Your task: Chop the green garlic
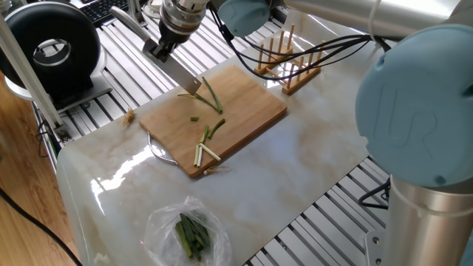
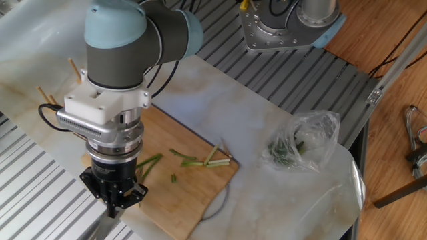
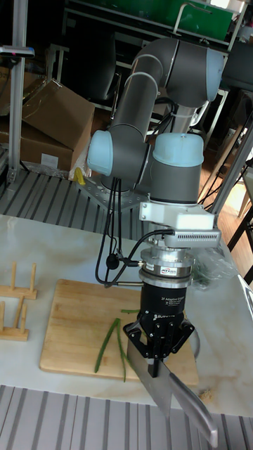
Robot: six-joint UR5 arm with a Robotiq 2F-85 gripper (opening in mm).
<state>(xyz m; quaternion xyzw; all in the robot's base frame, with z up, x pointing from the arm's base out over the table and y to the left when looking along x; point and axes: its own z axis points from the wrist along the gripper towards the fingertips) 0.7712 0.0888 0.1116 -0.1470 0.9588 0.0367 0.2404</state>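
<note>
The UR5 arm reaches down over the table with its wrist nearly vertical, and the gripper [image 3: 156, 349] is clamped on the blade of a knife [image 3: 184, 403], next to the handle. In the tall fixed view the handle slants down from the fingers toward 5 o'clock, the broad blade's tip pointing up-left over the bamboo cutting board [image 3: 70, 330]. In one fixed view the blade [image 1: 182, 76] hangs at the board's 11 o'clock edge, just beside the longest green stalk.

The green garlic [image 1: 212, 95] lies on the cutting board [image 1: 251, 111] in pieces: a long green stalk near the blade, one tiny green bit toward the middle, and short white and green sticks [image 1: 205, 150] crossed near the board's 6 o'clock corner.

A wooden peg rack [image 1: 287, 59] stands at 2 o'clock from the board. A clear plastic bag of dark green leaves [image 1: 191, 235] rests on the marble tabletop [image 1: 295, 170] at 6 o'clock, well apart from the board. A black round device [image 1: 52, 48] sits at 10 o'clock, off the tabletop.
</note>
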